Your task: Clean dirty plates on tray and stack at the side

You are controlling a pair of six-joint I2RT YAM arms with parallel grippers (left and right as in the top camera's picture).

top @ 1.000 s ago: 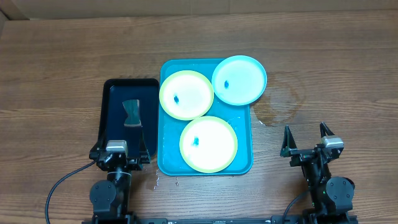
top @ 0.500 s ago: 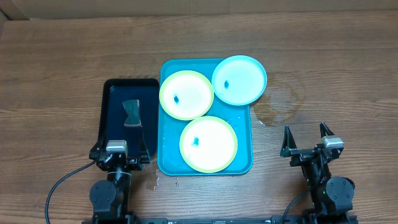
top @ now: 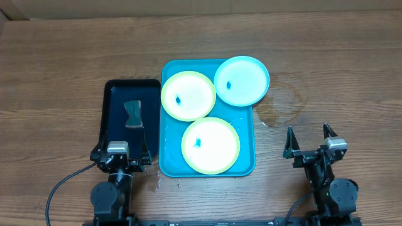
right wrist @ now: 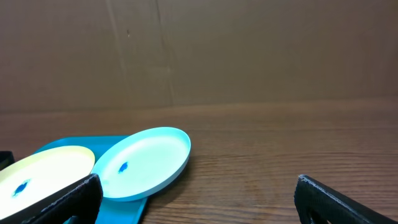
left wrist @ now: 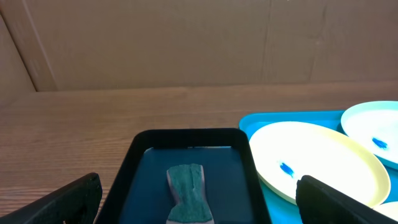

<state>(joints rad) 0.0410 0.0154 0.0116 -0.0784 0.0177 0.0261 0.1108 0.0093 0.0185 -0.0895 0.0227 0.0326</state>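
Start of task by my read, nothing cleaned or stacked yet.

Left side: my left gripper [top: 120, 149] sits parked at the near edge of the table [top: 50, 75], jaws spread wide, holding nothing. Just ahead of it is the black tray [top: 108, 107] with a grey-green sponge [top: 132, 115] lying flat in the middle.

Centre: the turquoise tray [top: 166, 157] sits touching or just beside the black one; I can't tell which. It looks wet. Two yellow-green plates are in it, the far plate [top: 188, 95] and the near plate [top: 210, 145], and their rims look to meet or slightly overlap. Each has a blue smudge near the centre. The light blue plate [top: 242, 80] sits at the far right corner, tilted up on the rim and hanging out over the table. It is smudged too.

Right side: there is a damp patch [top: 279, 107] on the wood beside the tray. My right gripper [top: 308, 139] is parked near the front edge, well apart from the plates, its jaws wide as well and empty.

Next, my guess is that the left arm goes straight forward and down for the sponge. It needs a pinch across the narrow waist, low enough to clear the black rim. The right arm probably steadies a plate, and the overhanging blue one is closest. It could tip if pressed off-centre.
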